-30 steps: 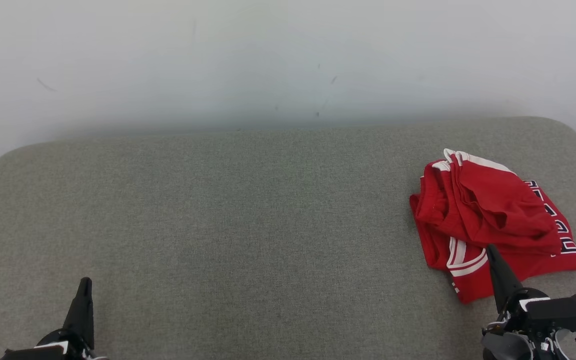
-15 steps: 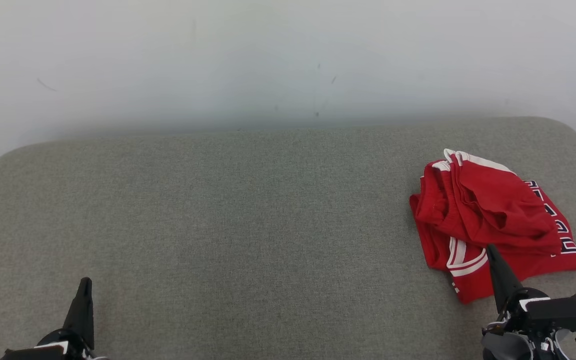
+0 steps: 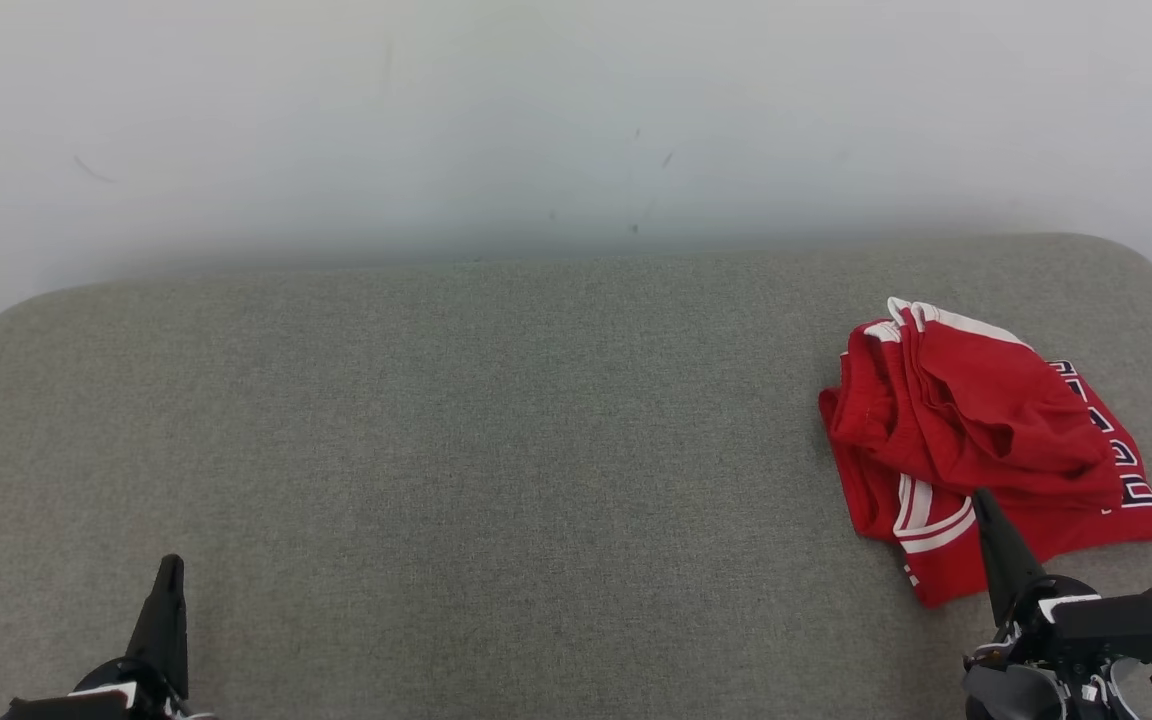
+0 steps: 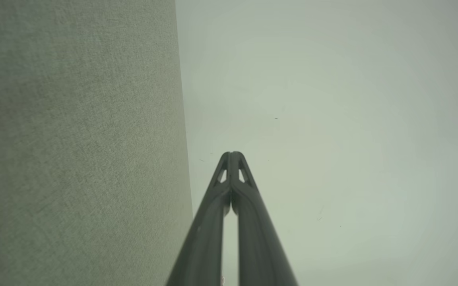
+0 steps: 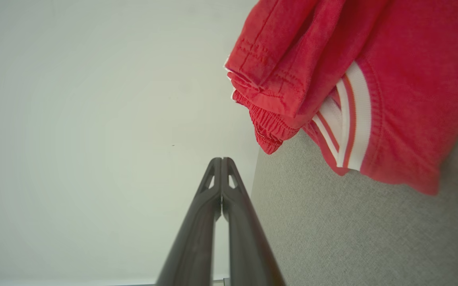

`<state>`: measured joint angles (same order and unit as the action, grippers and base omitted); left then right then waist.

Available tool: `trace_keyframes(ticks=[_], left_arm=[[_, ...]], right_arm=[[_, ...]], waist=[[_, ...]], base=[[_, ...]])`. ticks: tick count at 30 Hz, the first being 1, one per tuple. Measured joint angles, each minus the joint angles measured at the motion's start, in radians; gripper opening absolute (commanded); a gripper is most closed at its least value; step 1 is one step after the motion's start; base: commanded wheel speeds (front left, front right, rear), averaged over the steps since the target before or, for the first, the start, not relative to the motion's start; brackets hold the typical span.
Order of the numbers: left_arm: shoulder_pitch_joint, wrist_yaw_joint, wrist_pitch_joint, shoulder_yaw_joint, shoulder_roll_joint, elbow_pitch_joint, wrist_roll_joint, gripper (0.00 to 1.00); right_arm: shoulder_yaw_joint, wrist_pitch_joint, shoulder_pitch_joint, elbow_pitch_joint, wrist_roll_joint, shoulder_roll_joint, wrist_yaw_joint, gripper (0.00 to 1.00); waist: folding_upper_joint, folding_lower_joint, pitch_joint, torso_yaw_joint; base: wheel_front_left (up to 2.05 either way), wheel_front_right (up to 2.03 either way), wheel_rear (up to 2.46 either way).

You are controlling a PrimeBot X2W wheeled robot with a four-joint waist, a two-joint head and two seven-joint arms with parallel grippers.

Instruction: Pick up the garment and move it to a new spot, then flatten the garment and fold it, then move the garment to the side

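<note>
Under both sets of jaws and running out ahead of them lies a grey-green padded surface (image 3: 496,450), woven fabric with rounded far corners, the same even weave right across the stretch between the two sets of jaws. Past its far edge, well ahead of the jaws, a pale wall (image 3: 536,100) rises. It's marked: a thin dark scuff (image 3: 91,168) far ahead of the left jaws, and a few tiny specks (image 3: 636,228) ahead of the gap between the two sets.

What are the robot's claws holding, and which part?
Nothing. The left gripper and right gripper are shut empty; the red garment lies loose on the grey surface.
</note>
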<state>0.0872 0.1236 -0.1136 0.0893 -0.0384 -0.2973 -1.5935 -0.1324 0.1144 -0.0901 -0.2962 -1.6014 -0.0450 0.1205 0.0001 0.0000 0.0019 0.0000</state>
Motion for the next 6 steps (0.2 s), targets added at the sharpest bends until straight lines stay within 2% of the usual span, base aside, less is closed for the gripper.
trace_keyframes(ticks=[6], left_arm=[[0.0,0.0,0.0,0.0,0.0,0.0,0.0,0.0]], right_arm=[[0.0,0.0,0.0,0.0,0.0,0.0,0.0,0.0]], waist=[[-0.0001,0.0,0.0,0.0]], base=[[0.0,0.0,0.0]])
